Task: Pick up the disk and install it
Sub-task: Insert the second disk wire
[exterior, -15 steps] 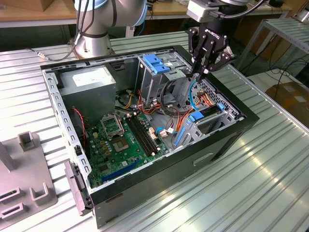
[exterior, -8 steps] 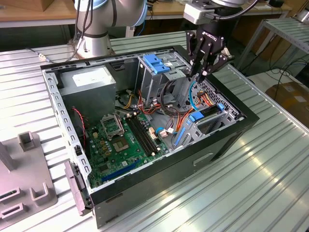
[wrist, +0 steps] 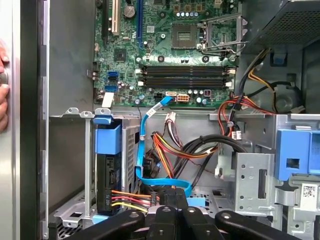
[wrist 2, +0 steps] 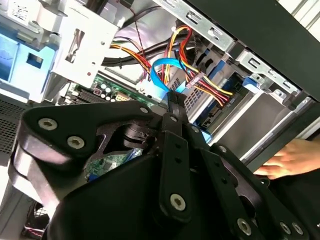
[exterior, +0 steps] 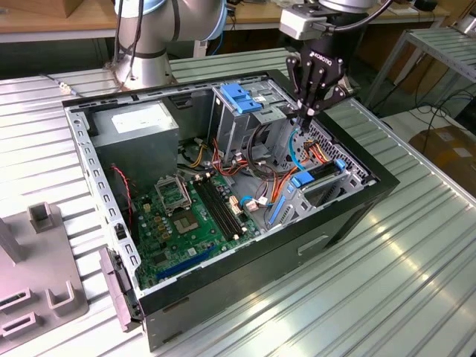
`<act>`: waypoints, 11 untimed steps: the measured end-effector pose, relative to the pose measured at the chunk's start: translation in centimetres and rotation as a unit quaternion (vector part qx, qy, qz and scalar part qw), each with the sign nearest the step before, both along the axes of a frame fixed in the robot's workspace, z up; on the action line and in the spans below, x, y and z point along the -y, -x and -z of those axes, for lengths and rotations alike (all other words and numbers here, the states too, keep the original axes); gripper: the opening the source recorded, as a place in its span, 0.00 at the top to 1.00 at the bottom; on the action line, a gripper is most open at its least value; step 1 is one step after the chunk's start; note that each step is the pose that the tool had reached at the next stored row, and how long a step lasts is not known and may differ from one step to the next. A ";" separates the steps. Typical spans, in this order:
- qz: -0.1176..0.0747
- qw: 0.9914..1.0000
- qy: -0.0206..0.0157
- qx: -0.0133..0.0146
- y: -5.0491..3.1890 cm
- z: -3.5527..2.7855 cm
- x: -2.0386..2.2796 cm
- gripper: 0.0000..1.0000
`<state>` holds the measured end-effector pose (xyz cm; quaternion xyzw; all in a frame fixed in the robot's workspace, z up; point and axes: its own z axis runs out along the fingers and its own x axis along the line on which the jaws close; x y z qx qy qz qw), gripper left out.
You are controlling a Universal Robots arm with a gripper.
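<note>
**A:** What is the pincer [exterior: 301,121] doing?

**B:** It is closed, and I see nothing between its tips. It hangs inside the case, well away from the motherboard [exterior: 182,216], over the blue data cable [wrist: 141,150] and the coloured power wires [wrist: 167,150].

**A:** And the disk [wrist: 107,177]?

**B:** It is nearer to the motherboard than the pincer is. It stands on edge in its bay, apart from the pincer.

**A:** Which way does it lie?

**B:** Its long axis runs square to the motherboard's memory slots [wrist: 187,75]. The end with the blue carrier tab points toward the board.

**A:** So which step is this?

**B:** I judge it late in the install, since the disk looks seated or nearly so. Any move now calls for a clean path past those cables, without snagging the blue one.
</note>
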<state>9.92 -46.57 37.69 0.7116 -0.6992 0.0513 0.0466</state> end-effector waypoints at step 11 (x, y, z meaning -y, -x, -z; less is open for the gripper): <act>0.000 0.999 0.032 0.000 0.00 0.84 0.00 0.76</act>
